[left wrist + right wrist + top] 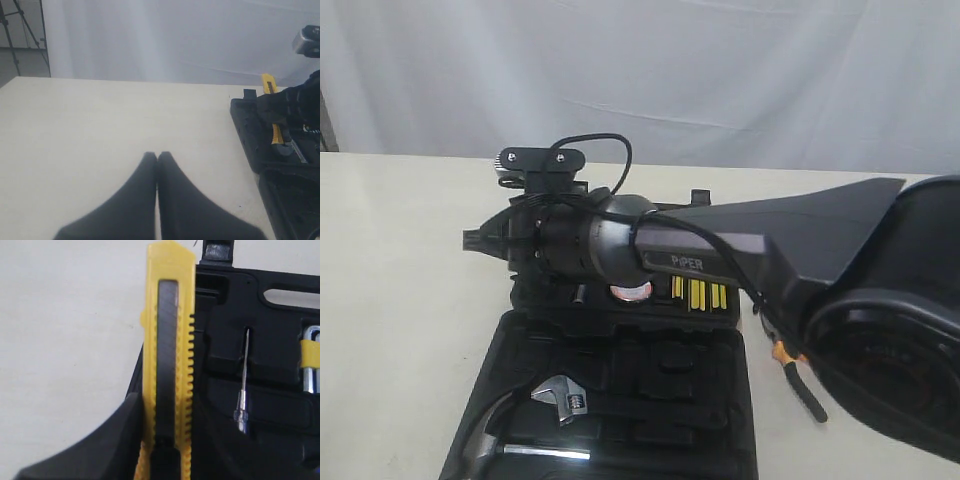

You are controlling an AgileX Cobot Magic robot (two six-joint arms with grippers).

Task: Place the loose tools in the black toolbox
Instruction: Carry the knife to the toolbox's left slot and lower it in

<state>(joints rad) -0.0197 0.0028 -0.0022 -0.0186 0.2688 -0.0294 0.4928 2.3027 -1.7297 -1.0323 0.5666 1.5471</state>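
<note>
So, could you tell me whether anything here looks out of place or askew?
Two tools. The orange-and-black-handled pliers lie on the table beside the black toolbox, not in it. The yellow utility knife, clamped in the right gripper, sits along the toolbox's outer edge, not in any slot.

A cream table (400,300) stands here, bearing the open black toolbox (720,432). Orange-and-black-handled pliers (802,388) lie just beside it.

so the toolbox (650,400) sits on the table (400,300), wrench (563,397) and hammer (510,440) in its near half, pliers (804,388) just right, knife (169,355) over its far-left edge
</note>
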